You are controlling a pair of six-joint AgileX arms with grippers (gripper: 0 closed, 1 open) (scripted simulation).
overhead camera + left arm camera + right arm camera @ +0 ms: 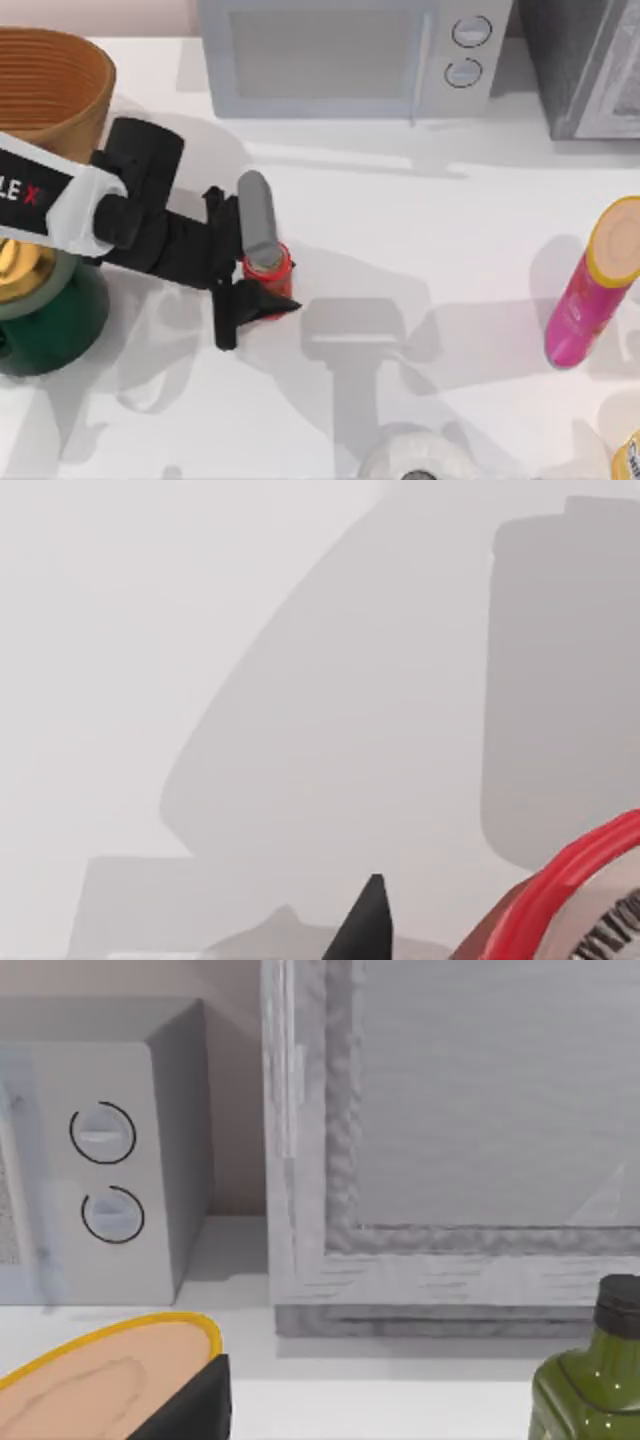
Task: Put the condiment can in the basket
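- Condiment can (267,268): small red cylinder, silver top, upright on table, left of centre.
- Basket (45,85): large round orange-brown, ribbed walls, upright, table's far-left corner, well apart from can.

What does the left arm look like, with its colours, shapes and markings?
The left arm has a white, boxy link that carries black lettering with a red X. After it come black, blocky wrist parts. The left pincer has black, pointed fingers, and a grey cylinder lies along it.
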